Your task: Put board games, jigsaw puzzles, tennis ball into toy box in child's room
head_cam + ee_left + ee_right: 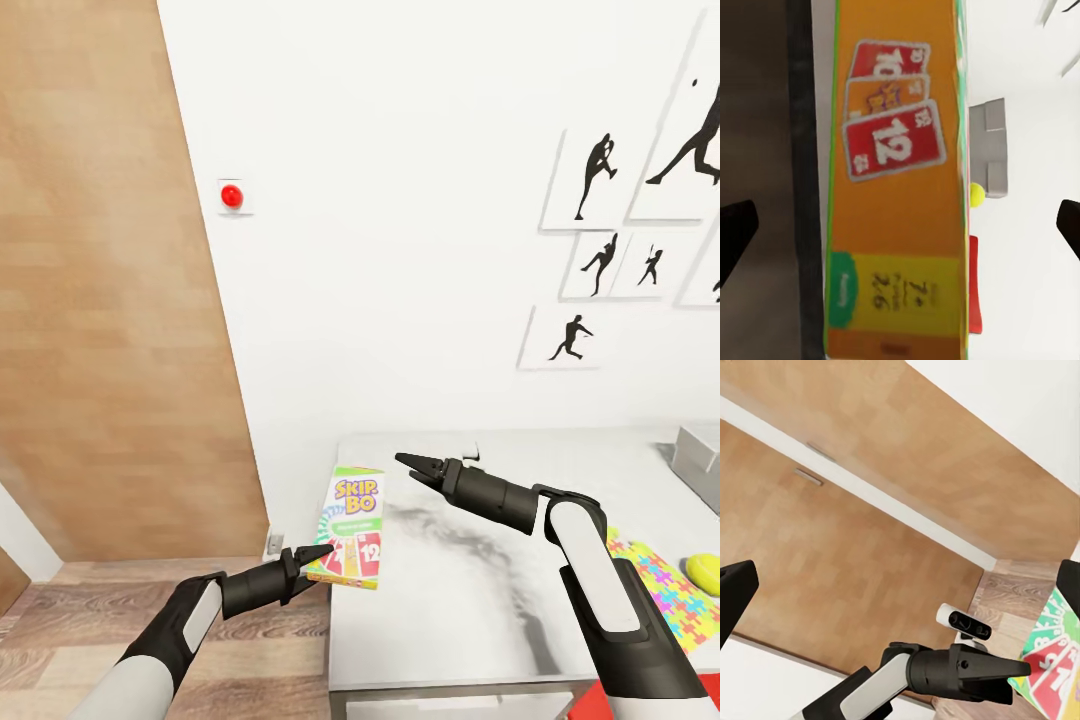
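Wooden door panels (100,280) fill the left of the head view. Low in the middle, the left gripper (318,553) is open at the bottom edge of the green board game (352,528), which rests on the left end of the white table (470,580). Right of it, the right gripper (412,466) hangs over the table with its fingers apart. At the lower right lie a jigsaw puzzle (668,595) and the tennis ball (703,570), with the grey toy box (698,462) above them.
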